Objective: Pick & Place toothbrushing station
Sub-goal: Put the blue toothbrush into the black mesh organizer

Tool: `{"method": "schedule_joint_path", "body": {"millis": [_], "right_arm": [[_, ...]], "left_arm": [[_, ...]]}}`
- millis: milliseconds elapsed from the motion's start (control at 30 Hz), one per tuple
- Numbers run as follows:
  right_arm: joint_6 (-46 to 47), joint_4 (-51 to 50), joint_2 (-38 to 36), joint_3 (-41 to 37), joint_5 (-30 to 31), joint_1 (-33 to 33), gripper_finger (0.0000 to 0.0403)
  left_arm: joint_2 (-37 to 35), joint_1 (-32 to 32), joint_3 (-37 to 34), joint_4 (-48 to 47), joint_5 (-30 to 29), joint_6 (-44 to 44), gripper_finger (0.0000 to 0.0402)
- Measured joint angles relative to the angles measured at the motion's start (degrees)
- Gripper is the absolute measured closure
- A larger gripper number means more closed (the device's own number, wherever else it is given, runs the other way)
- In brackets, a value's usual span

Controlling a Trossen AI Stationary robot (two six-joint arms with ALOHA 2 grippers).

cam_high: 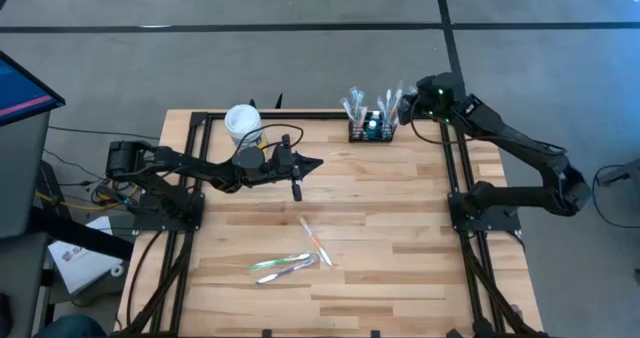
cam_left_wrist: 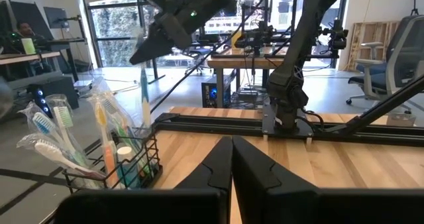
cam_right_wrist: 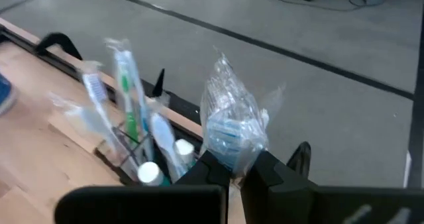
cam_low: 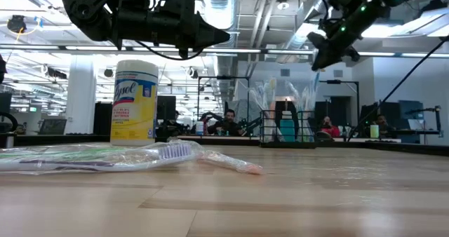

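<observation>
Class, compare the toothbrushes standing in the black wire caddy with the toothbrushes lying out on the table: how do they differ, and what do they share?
The toothbrushes in the caddy stand roughly upright; the loose toothbrushes lie flat on the wood. The caddy group sits at the table's far edge, beside the right gripper; the loose ones lie near the table's middle. The caddy group is bunched; the loose ones are spread out. Both sets are in clear plastic wrappers.

place: robotics lab | evidence: workbenches (cam_left_wrist: 265, 55), office chair (cam_left_wrist: 391, 65), seated people (cam_low: 228, 123)
</observation>
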Motion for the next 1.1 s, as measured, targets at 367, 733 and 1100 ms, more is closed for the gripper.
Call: {"method": "schedule_joint_path", "body": {"millis": [367,733,1100], "right_arm": [[-0.78,1.99,6.2,0.0,-0.43,-0.16,0.0399],[0.26,3.03,10.83,0.0,-0.78,0.32,0.0398],[0.24,5.19,15.6,0.0,-3.51,0.26,0.0394]], "left_arm": [[0.0,0.0,0.02,0.0,0.03,0.05,0.0401],[0.0,0.0,0.02,0.0,0.05,0.1,0.0401],[0.0,0.0,0.04,-0.07,0.05,0.12,0.0401]]}}
